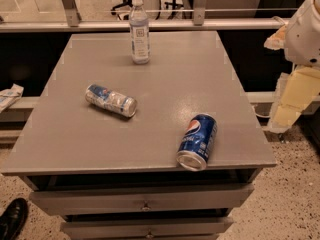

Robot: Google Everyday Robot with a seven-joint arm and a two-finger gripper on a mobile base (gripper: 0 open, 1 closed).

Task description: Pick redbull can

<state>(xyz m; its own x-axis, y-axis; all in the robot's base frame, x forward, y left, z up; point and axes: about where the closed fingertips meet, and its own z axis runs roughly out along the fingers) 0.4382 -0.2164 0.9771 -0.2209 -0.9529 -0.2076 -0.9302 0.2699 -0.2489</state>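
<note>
The redbull can (111, 100) is slim and silver with blue patches. It lies on its side left of the middle of the grey table (165, 79), its silver top pointing right and toward me. My gripper (289, 109) hangs off the table's right edge, below the white arm (305, 29). It is well to the right of the can and holds nothing that I can see.
A fatter dark-blue Pepsi can (197, 141) lies on its side near the table's front right edge. A clear water bottle (139, 31) stands upright at the back. Drawers (145, 201) sit under the tabletop. A black shoe (12, 218) is on the floor at lower left.
</note>
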